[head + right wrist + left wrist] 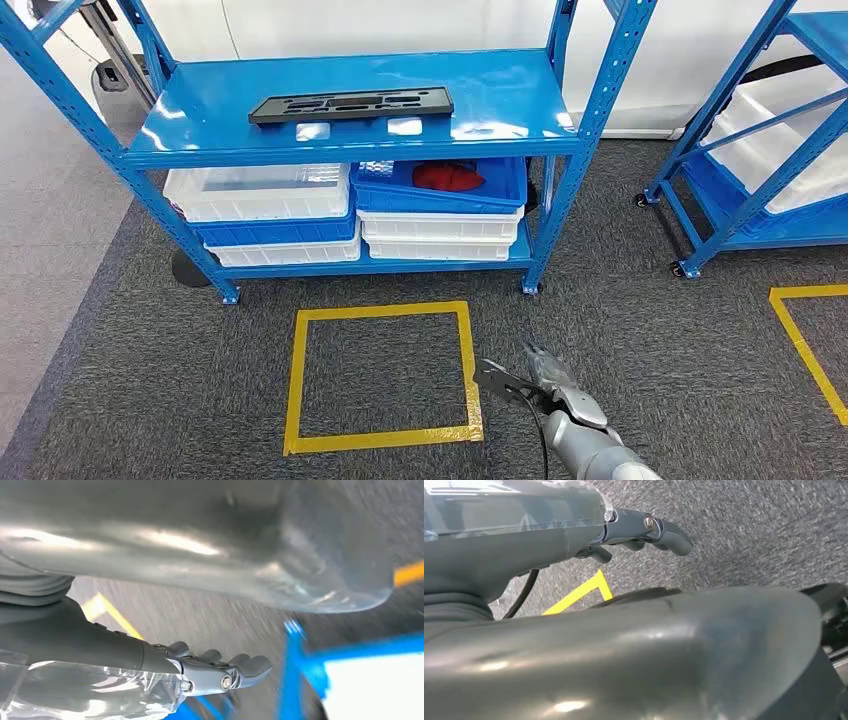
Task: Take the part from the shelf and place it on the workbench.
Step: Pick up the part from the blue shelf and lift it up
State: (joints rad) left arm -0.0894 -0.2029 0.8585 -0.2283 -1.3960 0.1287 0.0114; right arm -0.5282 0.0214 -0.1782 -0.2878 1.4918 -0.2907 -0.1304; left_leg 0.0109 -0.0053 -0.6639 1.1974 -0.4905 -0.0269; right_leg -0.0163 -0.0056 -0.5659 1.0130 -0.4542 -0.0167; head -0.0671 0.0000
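Note:
A long flat black part (351, 104) with cut-outs lies on the top board of the blue shelf (200, 130), near its middle. My right hand (535, 385) hangs low over the grey carpet, well in front of the shelf and far below the part, fingers spread and holding nothing. In the right wrist view the same right hand (220, 672) reaches out with straight fingers, a blurred blue shelf post beyond it. In the left wrist view my left hand (644, 532) hangs over the carpet with its fingers stretched out and nothing in them.
Under the top board stand white and blue bins (270, 210) and a blue tray holding a red item (448, 177). A yellow tape square (380, 375) marks the carpet before the shelf. A second blue rack on wheels (760, 160) stands at the right, with more yellow tape (805, 340) in front of it.

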